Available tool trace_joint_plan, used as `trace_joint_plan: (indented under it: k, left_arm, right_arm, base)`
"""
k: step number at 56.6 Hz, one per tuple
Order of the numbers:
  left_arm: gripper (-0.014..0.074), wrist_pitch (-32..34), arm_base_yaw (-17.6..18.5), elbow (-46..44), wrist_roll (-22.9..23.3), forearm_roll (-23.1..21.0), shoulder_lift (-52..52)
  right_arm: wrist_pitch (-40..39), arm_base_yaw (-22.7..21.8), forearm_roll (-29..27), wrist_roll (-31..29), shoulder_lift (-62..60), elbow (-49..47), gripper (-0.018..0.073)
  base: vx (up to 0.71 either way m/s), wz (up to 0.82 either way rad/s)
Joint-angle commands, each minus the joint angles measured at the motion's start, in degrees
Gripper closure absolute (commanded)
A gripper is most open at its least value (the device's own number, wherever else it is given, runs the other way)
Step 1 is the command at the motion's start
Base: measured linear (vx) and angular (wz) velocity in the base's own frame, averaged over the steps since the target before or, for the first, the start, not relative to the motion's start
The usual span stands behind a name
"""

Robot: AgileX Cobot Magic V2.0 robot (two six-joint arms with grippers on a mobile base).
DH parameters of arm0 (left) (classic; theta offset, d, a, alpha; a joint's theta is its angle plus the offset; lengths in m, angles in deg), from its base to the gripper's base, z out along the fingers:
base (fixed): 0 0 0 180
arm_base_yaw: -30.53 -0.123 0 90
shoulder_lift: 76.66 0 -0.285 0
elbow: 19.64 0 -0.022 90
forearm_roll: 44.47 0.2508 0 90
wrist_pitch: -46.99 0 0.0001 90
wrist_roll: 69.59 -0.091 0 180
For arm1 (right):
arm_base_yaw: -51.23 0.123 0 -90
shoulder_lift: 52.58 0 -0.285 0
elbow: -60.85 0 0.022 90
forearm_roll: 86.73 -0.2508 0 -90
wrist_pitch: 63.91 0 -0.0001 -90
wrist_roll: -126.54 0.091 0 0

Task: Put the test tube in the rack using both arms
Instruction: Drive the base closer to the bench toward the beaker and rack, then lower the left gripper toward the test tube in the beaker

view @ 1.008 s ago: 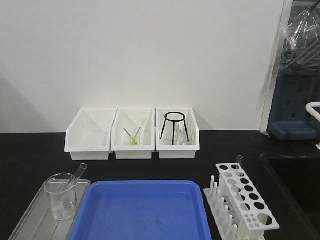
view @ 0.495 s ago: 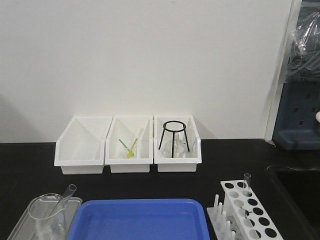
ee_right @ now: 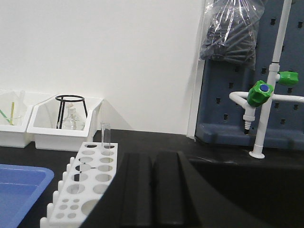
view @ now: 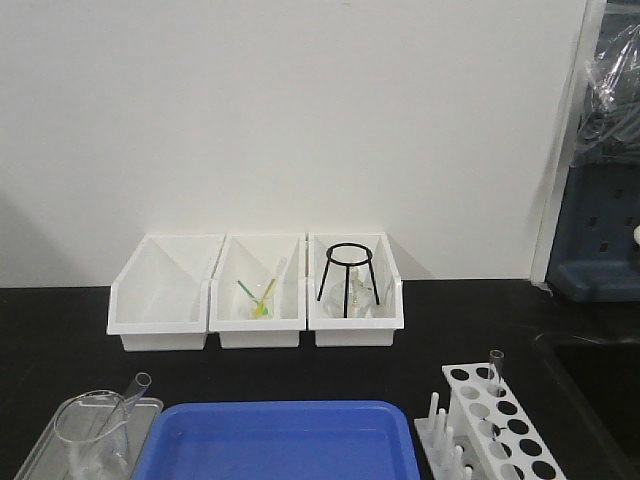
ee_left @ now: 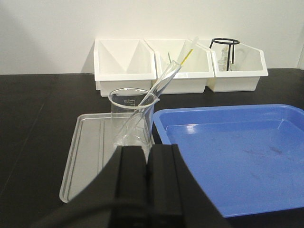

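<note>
left gripper [ee_left: 147,152], right gripper [ee_right: 153,156] both pressed together, empty; we reckon grabbing the leaning test tube [ee_left: 164,80] could topple the beaker [ee_left: 121,118].

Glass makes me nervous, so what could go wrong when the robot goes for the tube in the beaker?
1. The tube only leans in the beaker, so a nudge from the left claw might tip the beaker or roll the tube out.
2. The rack already holds a second tube upright; the incoming one could knock it.
</note>
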Motion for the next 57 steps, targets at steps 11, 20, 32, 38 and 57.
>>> trace_joint_plan:
  k: [11, 20, 32, 38, 57]
  left_arm:
    - [0.0603, 11.4, 0.2, -1.7, 0.5, -0.6, -0.3]
    - [0.0603, 23.8, 0.2, -2.7, 7.1, -3.1, -0.3]
    - [0.0603, 33.0, 0.2, -9.3, 7.1, -2.2, -0.3]
    - [0.0603, 32.0, 0.2, -17.6, 7.0, 1.9, 0.0]
    - [0.0603, 19.2, 0.2, -51.6, 7.0, 6.0, 21.1]
  right_arm:
    - [-4.5, -0.2, 0.5, -0.5, -0.4, 1.1, 0.057]
    - [-4.6, -0.2, 0.5, -0.5, -0.4, 1.1, 0.057]
    - [-5.8, -0.2, 0.5, -0.4, -0.4, 1.1, 0.057]
    - [-7.0, -0.2, 0.0, 3.3, -0.4, 1.1, 0.057]
    - [-13.2, -0.2, -8.5, 24.7, -0.4, 1.1, 0.057]
  base:
    - [0.0, 0.0]
    - [0.0, 0.0]
    - [0.0, 0.0]
    - [0.0, 0.0]
    - [0.0, 0.0]
